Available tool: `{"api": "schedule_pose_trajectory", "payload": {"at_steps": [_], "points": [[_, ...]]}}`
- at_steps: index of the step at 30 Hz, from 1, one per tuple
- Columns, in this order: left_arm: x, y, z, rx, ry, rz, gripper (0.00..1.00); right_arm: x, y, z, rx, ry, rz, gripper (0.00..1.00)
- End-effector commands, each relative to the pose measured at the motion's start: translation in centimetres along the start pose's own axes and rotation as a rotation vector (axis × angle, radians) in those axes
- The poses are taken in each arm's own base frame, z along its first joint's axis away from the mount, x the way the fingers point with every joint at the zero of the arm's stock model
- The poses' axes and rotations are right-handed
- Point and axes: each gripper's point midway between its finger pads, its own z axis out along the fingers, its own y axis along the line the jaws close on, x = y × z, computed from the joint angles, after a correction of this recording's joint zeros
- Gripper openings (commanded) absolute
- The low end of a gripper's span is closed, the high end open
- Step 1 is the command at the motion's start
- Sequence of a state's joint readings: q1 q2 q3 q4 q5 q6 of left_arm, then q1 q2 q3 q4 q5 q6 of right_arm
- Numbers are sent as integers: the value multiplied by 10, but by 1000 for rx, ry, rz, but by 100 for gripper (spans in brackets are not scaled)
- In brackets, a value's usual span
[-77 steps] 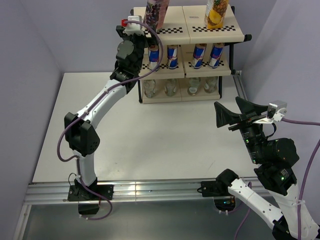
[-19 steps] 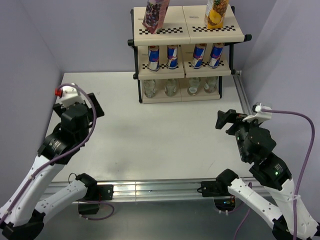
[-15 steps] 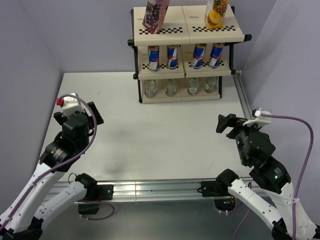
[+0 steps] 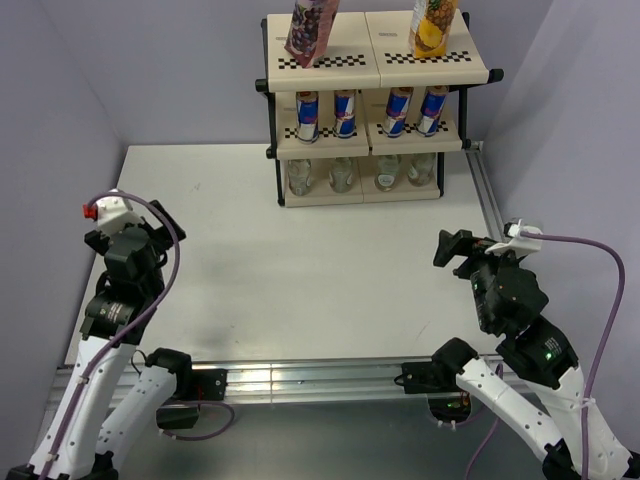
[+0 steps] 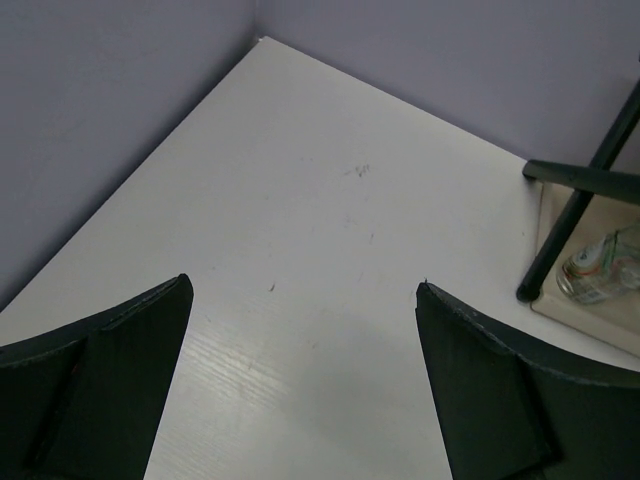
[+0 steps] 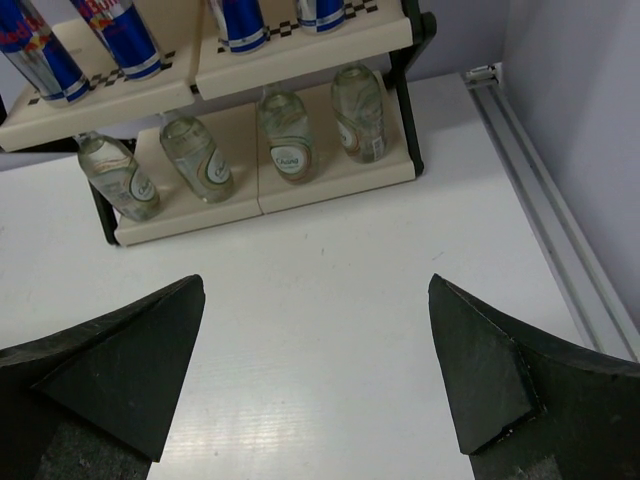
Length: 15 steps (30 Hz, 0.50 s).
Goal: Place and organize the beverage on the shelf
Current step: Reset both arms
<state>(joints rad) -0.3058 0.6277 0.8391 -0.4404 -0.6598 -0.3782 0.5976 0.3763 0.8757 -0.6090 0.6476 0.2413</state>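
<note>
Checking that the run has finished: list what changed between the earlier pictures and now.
The left gripper drew back from the top tier of the shelf to the near left of the table. The right gripper sank slightly. Both are open, holding nothing. The cartons, cans and bottles stayed in place.

A white table (image 4: 300, 285) is being enclosed on three sides by lavender walls (image 4: 150, 70), and an aluminium rail (image 4: 300, 378) is being lit along its near edge.

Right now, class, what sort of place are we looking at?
Probably a robot test cell: left arm and right arm bolted at a white table, plain purple walls, one small shelf of drinks.
</note>
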Motion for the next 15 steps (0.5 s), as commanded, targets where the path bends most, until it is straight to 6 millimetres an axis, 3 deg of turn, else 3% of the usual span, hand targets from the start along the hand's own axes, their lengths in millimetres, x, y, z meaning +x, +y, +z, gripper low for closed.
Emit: {"api": "schedule_pose_trajectory", "payload": {"at_steps": [1,15], "points": [[-14,0,5,39,-44,-49,99,-22,-5,-1,30,-80,34,100],[-4,-7,9,95,-14,-37,99,-9,-4,6,44,-88,78,100]]}}
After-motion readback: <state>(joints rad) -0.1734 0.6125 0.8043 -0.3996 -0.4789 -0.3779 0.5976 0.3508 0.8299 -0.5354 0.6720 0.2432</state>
